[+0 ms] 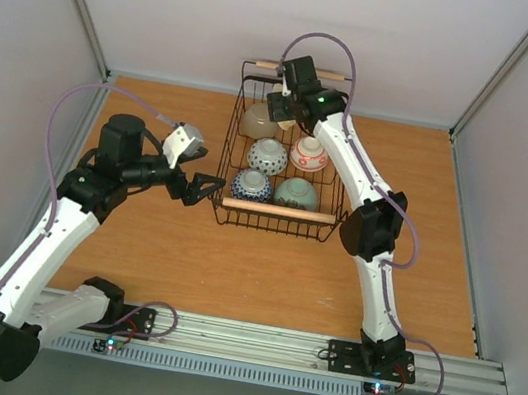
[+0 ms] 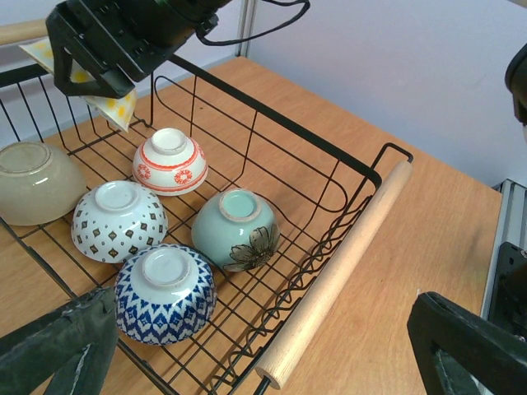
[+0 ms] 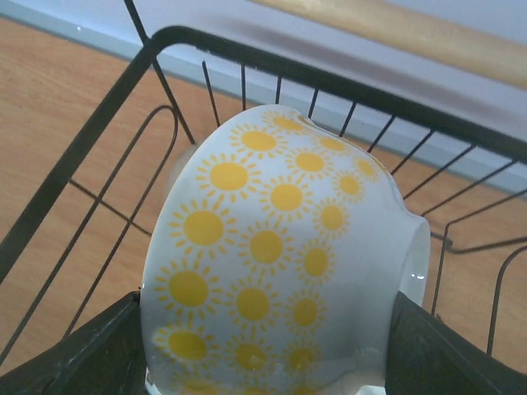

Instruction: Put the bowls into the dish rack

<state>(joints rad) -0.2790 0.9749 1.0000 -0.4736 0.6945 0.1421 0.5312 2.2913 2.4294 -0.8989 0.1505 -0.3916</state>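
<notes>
Holding five bowls [image 2: 165, 292] upside down, the dish rack [image 1: 230, 141] is nearly loaded, and this looks like the last one going in. The right gripper [image 1: 279, 107] pinches the sun-patterned bowl [image 3: 280, 247] on its side above the middle of the rack's far end, seemingly clear of the wires. Next call: lower it into the free spot beside the beige bowl [image 1: 259, 121], then let go. The left gripper [image 1: 208, 190] waits spread and empty, just beside the rack
</notes>
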